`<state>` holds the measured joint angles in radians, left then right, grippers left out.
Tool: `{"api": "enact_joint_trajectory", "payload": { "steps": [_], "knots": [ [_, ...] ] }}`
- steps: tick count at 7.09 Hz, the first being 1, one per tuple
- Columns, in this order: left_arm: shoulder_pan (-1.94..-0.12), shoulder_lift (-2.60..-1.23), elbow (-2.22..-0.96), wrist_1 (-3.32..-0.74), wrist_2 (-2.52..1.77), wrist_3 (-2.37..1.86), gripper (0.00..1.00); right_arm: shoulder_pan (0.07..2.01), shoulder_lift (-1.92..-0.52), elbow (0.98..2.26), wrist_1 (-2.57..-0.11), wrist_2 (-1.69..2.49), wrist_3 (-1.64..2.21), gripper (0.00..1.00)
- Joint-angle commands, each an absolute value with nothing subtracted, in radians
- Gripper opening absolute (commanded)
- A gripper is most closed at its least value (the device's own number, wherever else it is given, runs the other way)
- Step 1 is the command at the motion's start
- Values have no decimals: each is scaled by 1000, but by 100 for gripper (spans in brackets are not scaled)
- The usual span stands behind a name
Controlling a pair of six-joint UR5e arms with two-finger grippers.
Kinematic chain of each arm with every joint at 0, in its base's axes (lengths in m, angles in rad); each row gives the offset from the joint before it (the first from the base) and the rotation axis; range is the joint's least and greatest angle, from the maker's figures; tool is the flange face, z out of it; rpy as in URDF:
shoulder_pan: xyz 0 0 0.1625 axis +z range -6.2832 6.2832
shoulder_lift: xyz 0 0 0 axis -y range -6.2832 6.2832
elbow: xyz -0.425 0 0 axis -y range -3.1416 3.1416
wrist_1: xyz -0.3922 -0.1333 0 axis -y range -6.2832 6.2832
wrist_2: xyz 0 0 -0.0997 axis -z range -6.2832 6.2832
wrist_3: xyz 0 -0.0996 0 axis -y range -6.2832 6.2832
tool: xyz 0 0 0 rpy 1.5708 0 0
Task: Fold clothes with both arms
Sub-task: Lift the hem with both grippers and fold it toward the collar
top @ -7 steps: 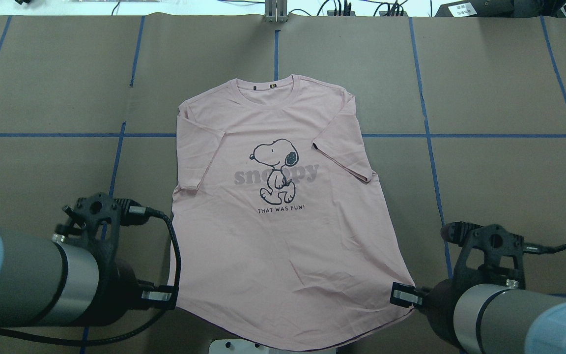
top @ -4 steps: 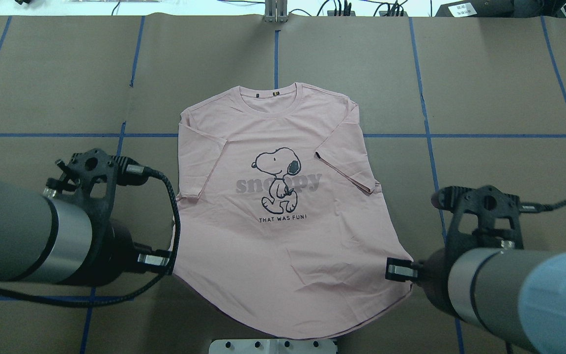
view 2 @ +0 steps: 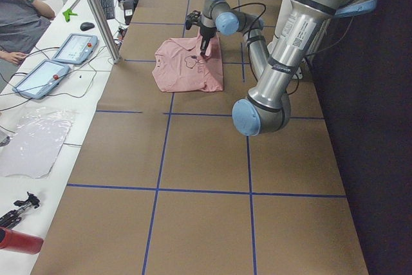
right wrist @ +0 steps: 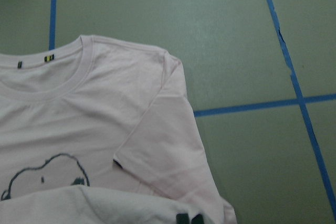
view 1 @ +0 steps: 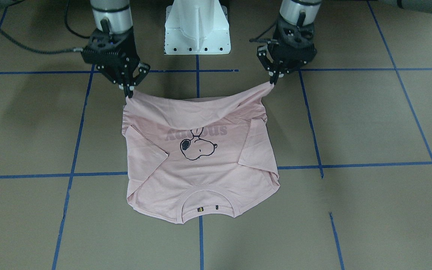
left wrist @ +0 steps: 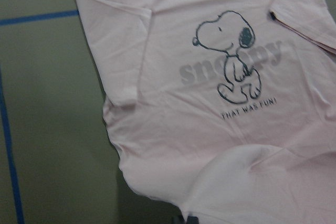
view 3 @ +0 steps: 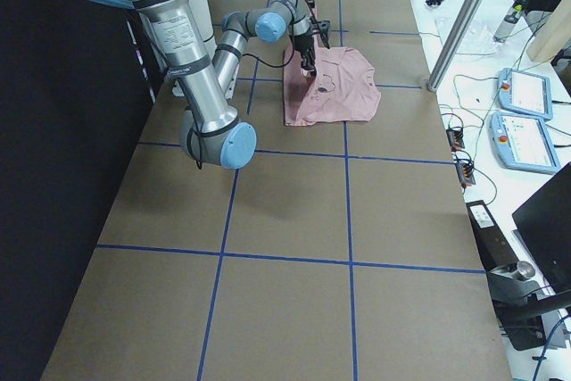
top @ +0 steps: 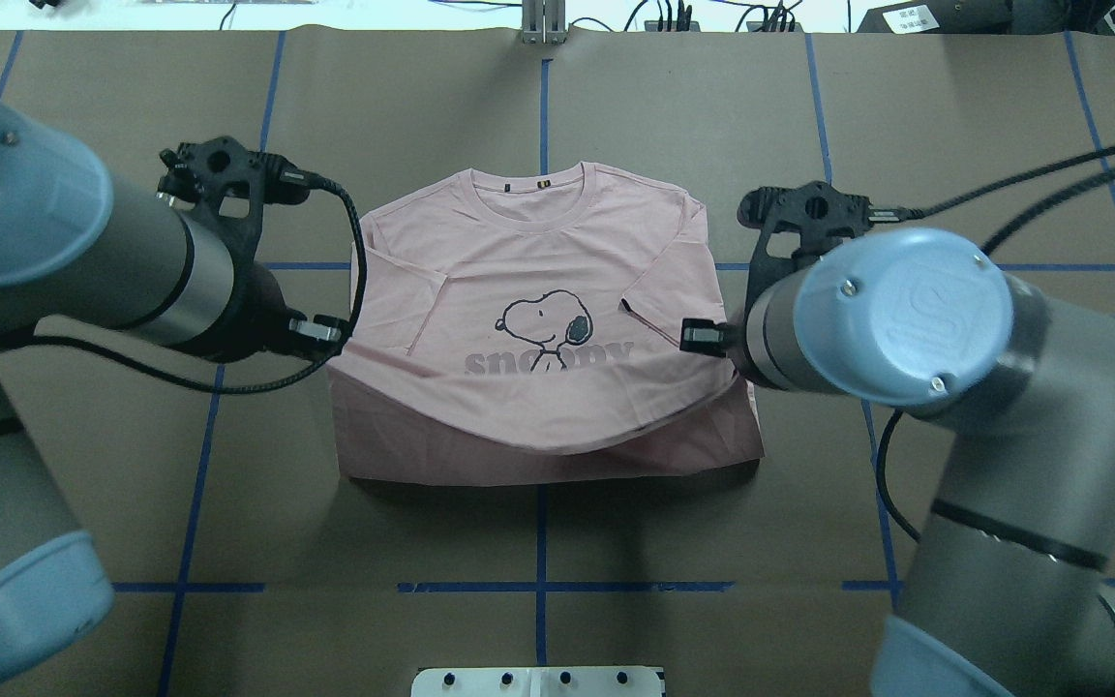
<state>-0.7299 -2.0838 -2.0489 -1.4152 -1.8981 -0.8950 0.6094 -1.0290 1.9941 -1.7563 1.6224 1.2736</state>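
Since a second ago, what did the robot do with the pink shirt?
The left gripper and right gripper, still shut on the T-shirt, kept its hem raised and carried it away from the robot, toward the collar. Collar and sleeves still lie flat on the table.

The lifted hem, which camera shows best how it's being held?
Exterior front-facing: the hem hangs between the left gripper and right gripper, each pinching a corner. Overhead, the arms hide the pinches; wrist views show mostly cloth; side views are distant.
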Motion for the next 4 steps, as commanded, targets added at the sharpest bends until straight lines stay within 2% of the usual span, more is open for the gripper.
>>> {"api": "enact_joint_trajectory", "payload": {
  "steps": [1, 4],
  "knots": [
    [-833, -2132, -1776, -1618, -1896, -806, 0, 718, -901, 1681, -1609, 1635, 1214, 0],
    [-871, -2206, -1419, -1906, -1865, -770, 0, 762, -784, 1302, -1346, 1646, 1197, 0]
  ]
}}
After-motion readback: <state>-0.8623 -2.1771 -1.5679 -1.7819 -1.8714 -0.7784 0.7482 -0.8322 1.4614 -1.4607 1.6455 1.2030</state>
